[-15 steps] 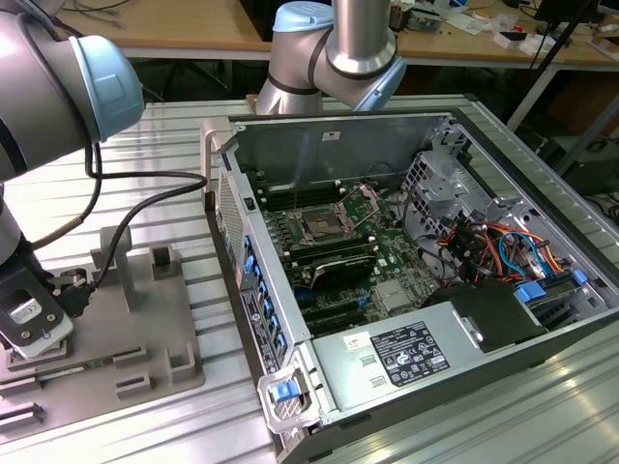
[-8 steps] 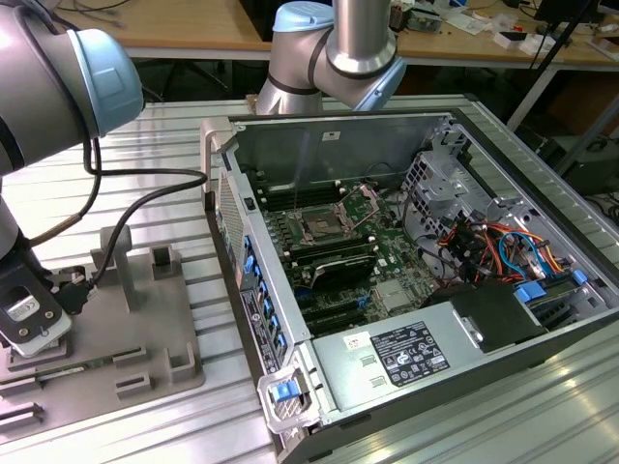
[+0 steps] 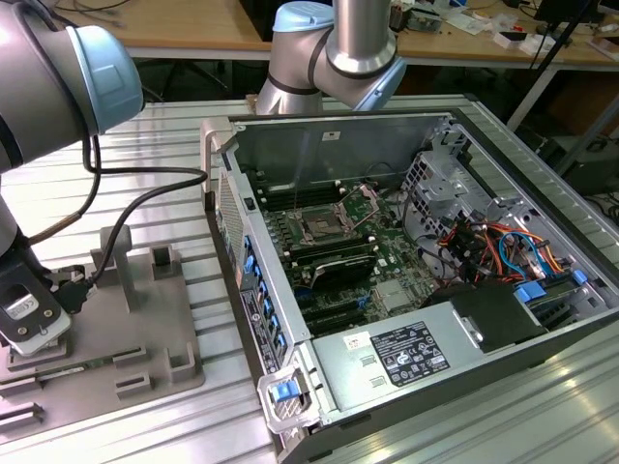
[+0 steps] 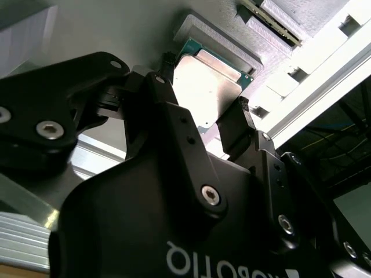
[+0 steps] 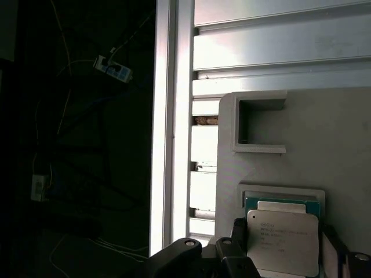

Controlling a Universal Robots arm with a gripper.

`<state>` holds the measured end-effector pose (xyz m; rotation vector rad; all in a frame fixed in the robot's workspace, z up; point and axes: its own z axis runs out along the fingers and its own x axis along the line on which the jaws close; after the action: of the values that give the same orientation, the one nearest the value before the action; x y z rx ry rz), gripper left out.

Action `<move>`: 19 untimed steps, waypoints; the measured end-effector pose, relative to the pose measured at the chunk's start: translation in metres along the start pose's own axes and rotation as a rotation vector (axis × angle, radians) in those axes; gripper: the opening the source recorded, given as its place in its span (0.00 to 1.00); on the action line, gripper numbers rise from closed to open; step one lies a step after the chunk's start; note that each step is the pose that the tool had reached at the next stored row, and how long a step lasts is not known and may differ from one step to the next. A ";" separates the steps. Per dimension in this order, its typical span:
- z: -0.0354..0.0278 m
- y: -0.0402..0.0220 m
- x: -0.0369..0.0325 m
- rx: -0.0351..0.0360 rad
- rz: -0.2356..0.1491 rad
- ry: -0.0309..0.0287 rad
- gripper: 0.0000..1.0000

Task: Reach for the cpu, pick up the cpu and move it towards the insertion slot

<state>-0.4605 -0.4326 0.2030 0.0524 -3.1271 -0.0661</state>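
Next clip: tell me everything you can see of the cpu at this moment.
The cpu is a small flat square chip: matte silvery metal top with faint print, over a thin green rim. It appears to lie flat in a raised framed seat of the grey tray, near the tray's edge by the ribbed metal table. The gripper straddles two opposite sides; whether it touches the chip cannot be told.

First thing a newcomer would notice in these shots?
The opened computer case dominates the exterior view's right, its insertion slot visible on the motherboard. At that view's left the arm bends down to a grey tray. In both wrist views the gripper sits right at the silvery cpu.
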 end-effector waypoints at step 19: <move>-0.0134 0.0006 0.0002 0.0000 0.000 -0.0002 0.55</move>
<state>-0.4605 -0.4326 0.2165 0.0524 -3.1272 -0.0662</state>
